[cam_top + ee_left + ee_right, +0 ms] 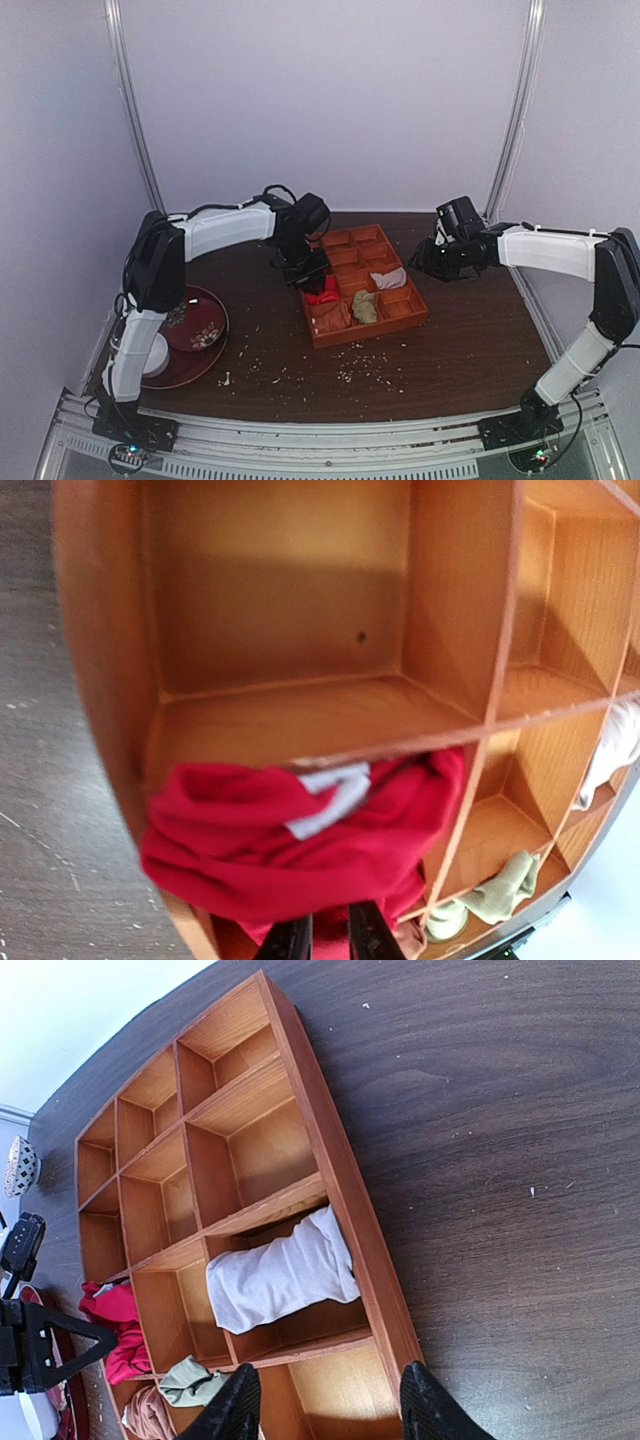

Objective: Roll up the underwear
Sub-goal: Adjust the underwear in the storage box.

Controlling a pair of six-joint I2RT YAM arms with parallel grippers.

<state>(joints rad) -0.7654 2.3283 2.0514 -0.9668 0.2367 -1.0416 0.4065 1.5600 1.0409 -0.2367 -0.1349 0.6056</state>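
The red underwear (323, 293) with white trim is bunched up in a compartment on the left side of the orange divided tray (412, 312), spilling over its left wall. In the left wrist view the underwear (250, 850) lies over the tray wall and a divider. My left gripper (306, 268) stands over it; its fingers (290, 942) are almost together with red fabric pinched between them. My right gripper (425, 262) hovers at the tray's right side, open and empty (330, 1385), above the tray's right wall and an end compartment.
Other tray compartments hold a white cloth (280, 1275), a beige bundle (365, 306) and a pinkish cloth (330, 318). A dark red plate (195, 330) and a white cup (152, 355) stand at the left. Crumbs litter the brown table (470, 350) in front of the tray.
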